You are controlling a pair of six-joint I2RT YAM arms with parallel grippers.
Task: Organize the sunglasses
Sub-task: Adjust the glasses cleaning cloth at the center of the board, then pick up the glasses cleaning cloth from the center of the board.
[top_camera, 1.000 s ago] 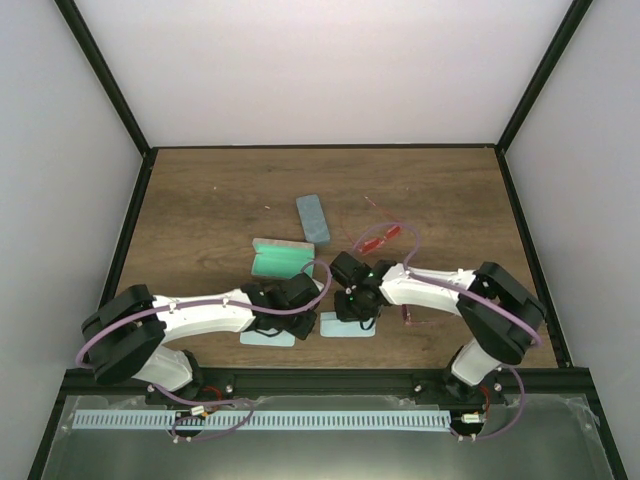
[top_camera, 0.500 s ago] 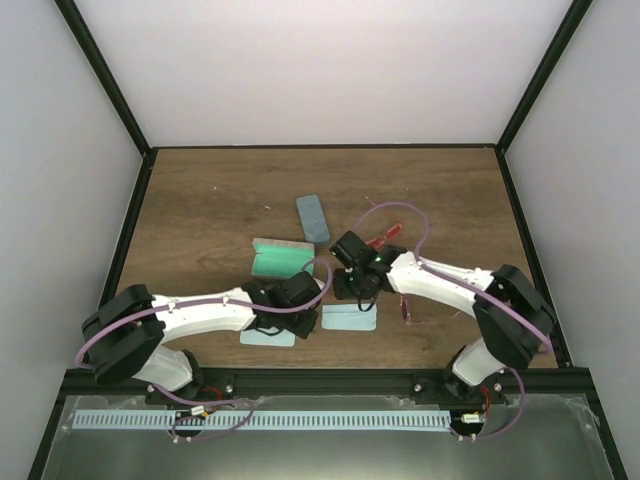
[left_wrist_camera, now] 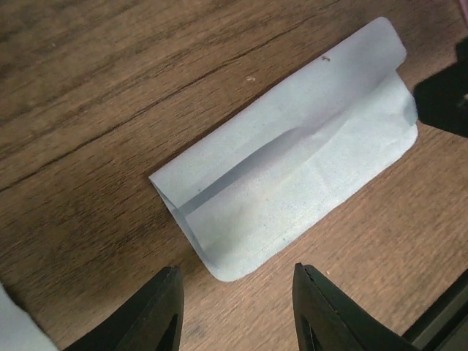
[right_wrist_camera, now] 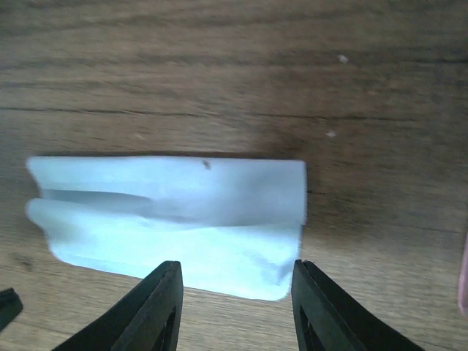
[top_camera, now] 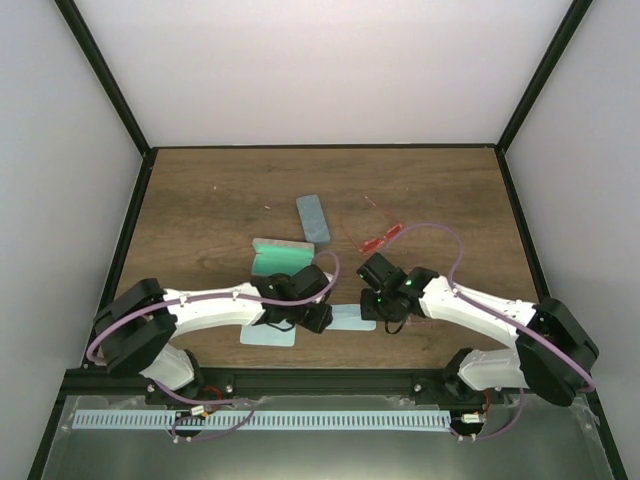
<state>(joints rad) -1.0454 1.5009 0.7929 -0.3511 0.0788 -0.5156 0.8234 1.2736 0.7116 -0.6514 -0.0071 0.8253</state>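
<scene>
A folded pale teal cloth (top_camera: 350, 318) is lying near the front edge of the worktop (top_camera: 200, 200), and it is serving as the landmark here. Left of that cloth, a second pale cloth (top_camera: 268, 337) is lying flat, partly under the left arm. The left hand (left_wrist_camera: 238, 322) is hovering at the folded cloth's left end, its fingers (left_wrist_camera: 164, 314) standing apart and gripping nothing. Behind the folded cloth and to its left, a green-lined case (top_camera: 282, 260) is lying open, and farther behind it a blue-grey case (top_camera: 313, 218) is lying closed. The right hand (right_wrist_camera: 238, 311) is hovering over the folded cloth's right end, fingers likewise parted and not clamping it. The red-orange sunglasses (top_camera: 380, 240) are resting behind and slightly right of the folded cloth, well apart from both hands.
</scene>
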